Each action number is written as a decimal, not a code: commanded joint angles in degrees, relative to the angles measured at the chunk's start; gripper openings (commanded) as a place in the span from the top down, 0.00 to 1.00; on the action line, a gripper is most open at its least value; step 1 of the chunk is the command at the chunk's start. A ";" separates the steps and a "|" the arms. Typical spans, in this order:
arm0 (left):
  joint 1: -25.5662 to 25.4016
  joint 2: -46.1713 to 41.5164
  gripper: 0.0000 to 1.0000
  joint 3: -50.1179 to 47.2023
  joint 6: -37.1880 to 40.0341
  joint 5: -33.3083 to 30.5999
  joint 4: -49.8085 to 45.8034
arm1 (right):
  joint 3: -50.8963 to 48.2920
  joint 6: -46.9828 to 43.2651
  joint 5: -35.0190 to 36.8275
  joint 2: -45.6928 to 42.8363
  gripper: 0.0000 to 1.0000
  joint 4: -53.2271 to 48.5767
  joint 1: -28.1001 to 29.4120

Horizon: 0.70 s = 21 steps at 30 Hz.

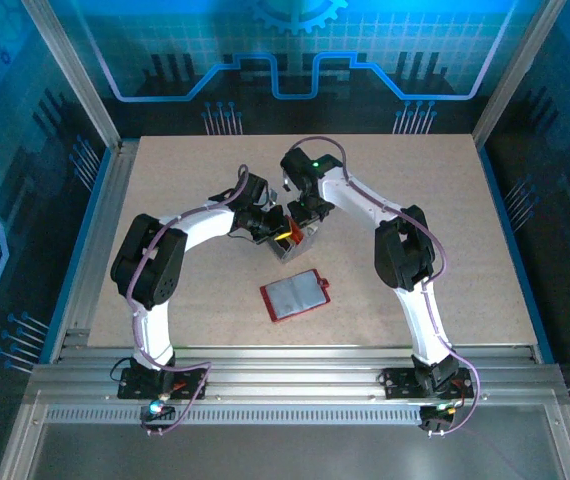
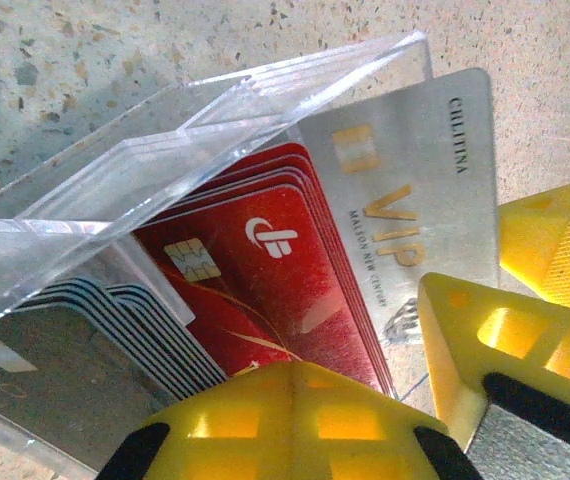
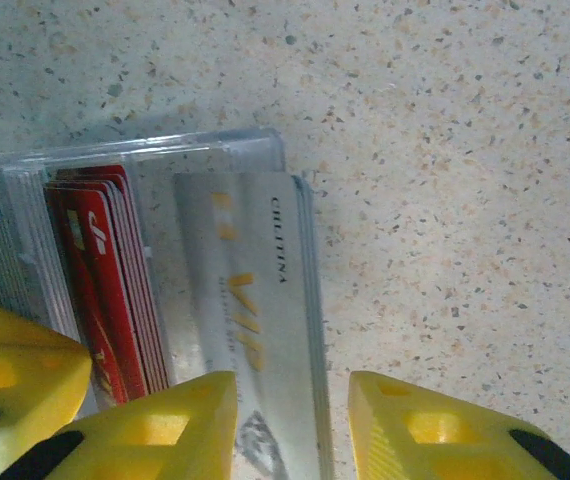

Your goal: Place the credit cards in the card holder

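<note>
The credit cards (image 2: pixel 265 260) stand on edge in rows inside a clear box (image 2: pixel 115 170). A block of red ones with a gold chip and a white logo fills the middle. Dark grey ones with pale edges sit to one side of them. A silver card (image 2: pixel 415 190) lettered VIP in gold (the word CHLITINA runs near one edge) sits at the other side.

The card holder (image 1: pixel 297 295) lies open and flat on the tabletop (image 1: pixel 425 200). Its grey-clear sleeves face up inside a red border, with a small tab at one side. It sits apart from the clear box, on the side nearer the arm bases.

The right hand (image 3: pixel 290 385) is at the clear box, its yellow fingers (image 3: pixel 435 425) parted on either side of the silver card. One finger overlaps the card's face. The other stands clear of the card's edge with bare tabletop showing between, so the hand is open and clamps nothing.

The left hand (image 2: pixel 290 420) is closed and sits against the clear box by the red and dark cards. Whether it pinches the box wall cannot be told.
</note>
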 commanded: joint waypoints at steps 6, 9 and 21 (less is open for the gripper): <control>1.05 1.22 0.98 -2.28 0.43 -2.28 -4.03 | 1.99 0.05 1.84 1.00 0.62 -1.29 -0.17; 1.01 1.31 0.98 -2.39 0.41 -2.28 -3.99 | 1.74 0.38 -0.29 1.15 0.61 -0.64 -0.21; 1.11 1.13 0.98 -2.40 0.43 -2.28 -4.07 | 2.62 0.76 -2.06 4.07 0.60 -0.31 -0.77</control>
